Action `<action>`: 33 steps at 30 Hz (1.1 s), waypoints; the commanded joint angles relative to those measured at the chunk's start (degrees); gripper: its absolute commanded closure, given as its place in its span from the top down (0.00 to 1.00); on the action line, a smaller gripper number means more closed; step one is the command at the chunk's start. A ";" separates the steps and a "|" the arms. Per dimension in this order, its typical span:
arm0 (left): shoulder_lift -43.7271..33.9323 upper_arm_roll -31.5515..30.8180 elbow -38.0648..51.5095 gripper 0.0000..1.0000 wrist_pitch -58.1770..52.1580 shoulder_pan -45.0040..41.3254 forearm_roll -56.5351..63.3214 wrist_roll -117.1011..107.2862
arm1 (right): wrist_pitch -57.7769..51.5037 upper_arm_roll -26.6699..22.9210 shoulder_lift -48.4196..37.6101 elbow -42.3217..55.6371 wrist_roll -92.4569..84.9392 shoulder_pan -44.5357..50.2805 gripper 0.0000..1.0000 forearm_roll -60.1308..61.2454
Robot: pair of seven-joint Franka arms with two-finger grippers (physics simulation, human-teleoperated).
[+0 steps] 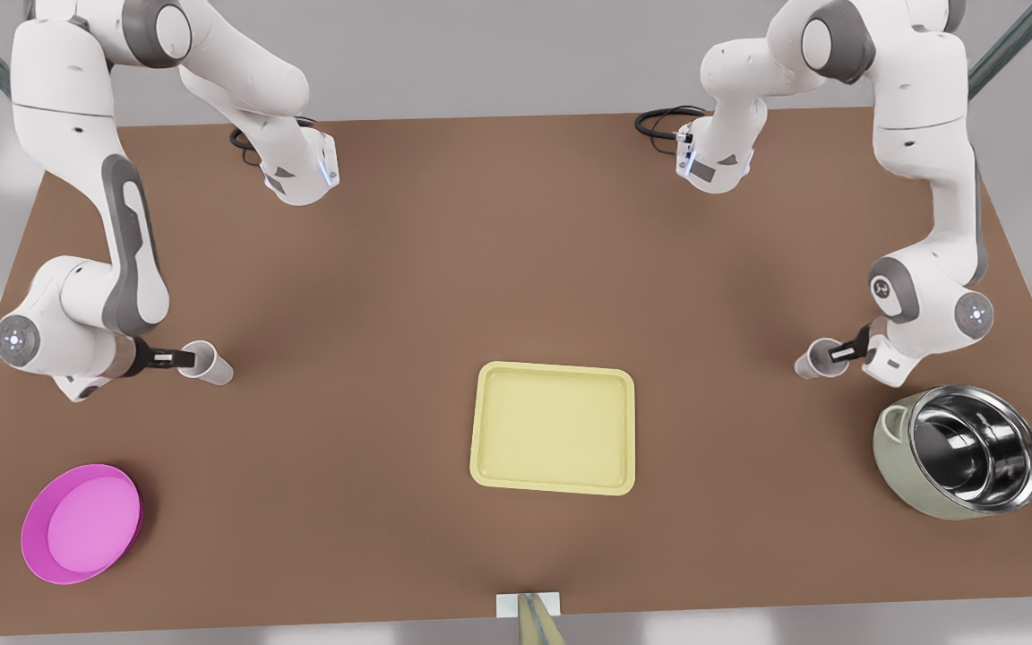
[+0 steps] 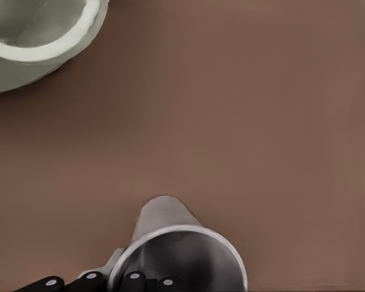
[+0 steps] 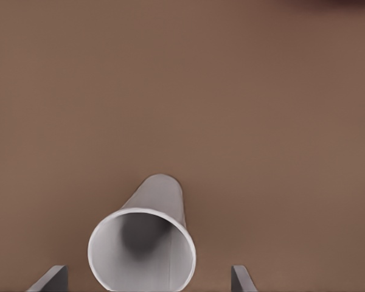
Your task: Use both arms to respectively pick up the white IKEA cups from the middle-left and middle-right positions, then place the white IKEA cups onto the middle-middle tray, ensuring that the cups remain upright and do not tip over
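Front view: right jaws at plate-side cup (image 1: pixel 209 361); left, pot-side cup (image 1: pixel 816 360).

Two white cups (image 1: pixel 208 362) (image 1: pixel 813 360) and a pale-yellow tray (image 1: pixel 554 428) sit on a plain brown counter (image 1: pixel 480 269), with a magenta plate (image 1: pixel 79 523) and a sage-green, steel-lined pot (image 1: pixel 964 451).

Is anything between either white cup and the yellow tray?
Nothing visible does. Bare table lies between the tray and both: one cup at the right claw on the front view's left, the other cup at the left claw on its right. The pot and magenta plate sit off both paths.
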 commanded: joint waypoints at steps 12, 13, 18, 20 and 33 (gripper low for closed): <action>19.92 -16.61 36.68 0.21 -3.11 -22.40 0.27 -61.59 | 10.69 0.00 2.60 -5.67 -5.26 -3.01 1.00 -0.01; 20.53 -17.23 37.12 0.21 -1.89 -22.49 0.27 -62.21 | 11.04 0.00 2.86 -5.67 -5.35 -3.10 1.00 -0.01; 23.26 -17.85 36.68 0.21 -1.00 -22.58 0.89 -61.86 | 11.74 0.00 4.27 -6.02 -6.23 -3.10 0.67 -0.01; 24.23 -18.02 36.51 0.21 -1.00 -22.75 2.47 -62.21 | 12.27 0.26 4.53 -6.20 -6.14 -3.01 0.55 -0.01; 20.54 -18.73 36.24 1.00 -7.33 -21.61 2.47 -62.12 | 9.28 15.03 4.18 5.83 3.34 7.26 0.21 1.22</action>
